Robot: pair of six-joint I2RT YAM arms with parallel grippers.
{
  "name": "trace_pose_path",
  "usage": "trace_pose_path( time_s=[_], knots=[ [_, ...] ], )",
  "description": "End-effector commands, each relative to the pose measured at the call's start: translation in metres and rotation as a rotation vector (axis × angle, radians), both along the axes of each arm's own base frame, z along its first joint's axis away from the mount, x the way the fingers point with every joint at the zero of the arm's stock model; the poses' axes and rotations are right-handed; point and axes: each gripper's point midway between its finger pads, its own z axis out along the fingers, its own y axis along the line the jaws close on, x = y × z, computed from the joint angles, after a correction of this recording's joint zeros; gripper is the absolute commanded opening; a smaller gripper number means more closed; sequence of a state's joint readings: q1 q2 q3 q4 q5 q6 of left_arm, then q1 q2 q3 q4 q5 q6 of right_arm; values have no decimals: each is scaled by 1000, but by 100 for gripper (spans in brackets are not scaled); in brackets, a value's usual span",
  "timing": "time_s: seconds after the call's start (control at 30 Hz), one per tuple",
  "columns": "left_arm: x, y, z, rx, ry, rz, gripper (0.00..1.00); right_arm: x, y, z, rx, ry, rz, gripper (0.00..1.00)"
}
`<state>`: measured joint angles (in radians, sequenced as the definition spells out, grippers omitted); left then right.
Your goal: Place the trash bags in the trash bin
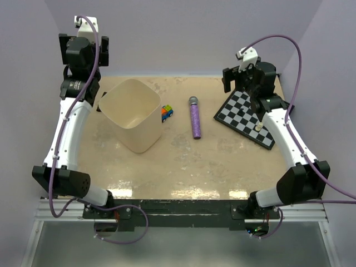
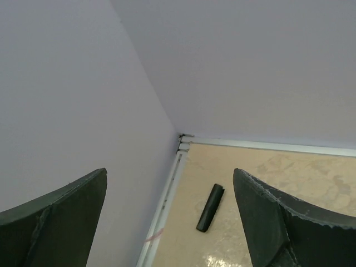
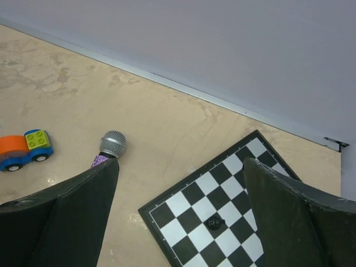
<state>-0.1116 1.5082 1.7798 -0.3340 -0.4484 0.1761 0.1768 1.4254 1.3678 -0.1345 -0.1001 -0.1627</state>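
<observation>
The cream-beige trash bin (image 1: 132,114) stands upright and empty on the left half of the table. A small tight black roll (image 2: 210,207), seemingly a rolled-up trash bag, lies on the table near the back-left corner. It is partly visible between my left arm and the bin in the top view. My left gripper (image 2: 169,175) is open and empty, held well above the roll and behind the bin (image 1: 82,61). My right gripper (image 3: 181,161) is open and empty, above the back-left corner of the chequered board (image 1: 245,83).
A purple glittery microphone (image 1: 195,118) lies mid-table, its head in the right wrist view (image 3: 111,146). A small toy car (image 1: 167,113) sits beside the bin. The chequered board (image 1: 247,118) lies at the right with a white piece (image 1: 259,127) and a black piece (image 3: 214,223). Walls enclose the back and sides.
</observation>
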Motion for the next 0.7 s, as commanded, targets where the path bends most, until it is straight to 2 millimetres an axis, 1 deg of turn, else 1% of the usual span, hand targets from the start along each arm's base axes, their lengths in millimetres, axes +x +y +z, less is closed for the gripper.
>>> trace_pose_path(
  time_s=[0.0, 0.07, 0.1, 0.13, 0.17, 0.2, 0.23, 0.27, 0.3, 0.33, 0.4, 0.47, 0.53, 0.6, 0.67],
  knots=[
    [-48, 37, 5, 170, 34, 143, 100, 4, 13, 8, 47, -20, 52, 98],
    [-65, 35, 0, 244, 42, 68, 100, 8, 17, 4, 48, -8, 68, 98],
    [-76, 34, 5, 277, 19, 50, 100, 9, 18, 5, 47, -6, 71, 98],
    [-84, 31, 3, 334, 33, 9, 100, 10, 19, 4, 42, -3, 78, 98],
    [-93, 30, 6, 423, 43, -21, 95, 9, 19, 3, 33, 1, 88, 98],
    [-99, 34, 8, 481, 74, -16, 93, 8, 22, 0, 26, 10, 107, 98],
    [-102, 38, 10, 477, 98, -14, 93, 5, 26, -5, 15, 22, 138, 98],
    [-104, 47, 10, 471, 123, -38, 92, 2, 28, -8, 5, 27, 159, 98],
    [-112, 64, 9, 462, 149, -12, 92, -1, 29, -13, -4, 37, 176, 98],
    [-119, 75, 7, 470, 165, -17, 93, -3, 31, -16, -8, 43, 187, 98],
    [-130, 87, -13, 494, 237, -74, 96, -5, 30, -24, -11, 60, 187, 98],
    [-142, 106, -41, 451, 348, -47, 95, -6, 29, -29, -15, 66, 180, 98],
    [-158, 134, -72, 325, 446, 55, 91, -6, 28, -31, -15, 67, 179, 98],
    [-171, 151, -106, 191, 533, 126, 87, -6, 28, -33, -14, 68, 177, 98],
    [-186, 167, -143, 122, 634, 227, 85, -7, 29, -36, -12, 75, 181, 98]
  ],
)
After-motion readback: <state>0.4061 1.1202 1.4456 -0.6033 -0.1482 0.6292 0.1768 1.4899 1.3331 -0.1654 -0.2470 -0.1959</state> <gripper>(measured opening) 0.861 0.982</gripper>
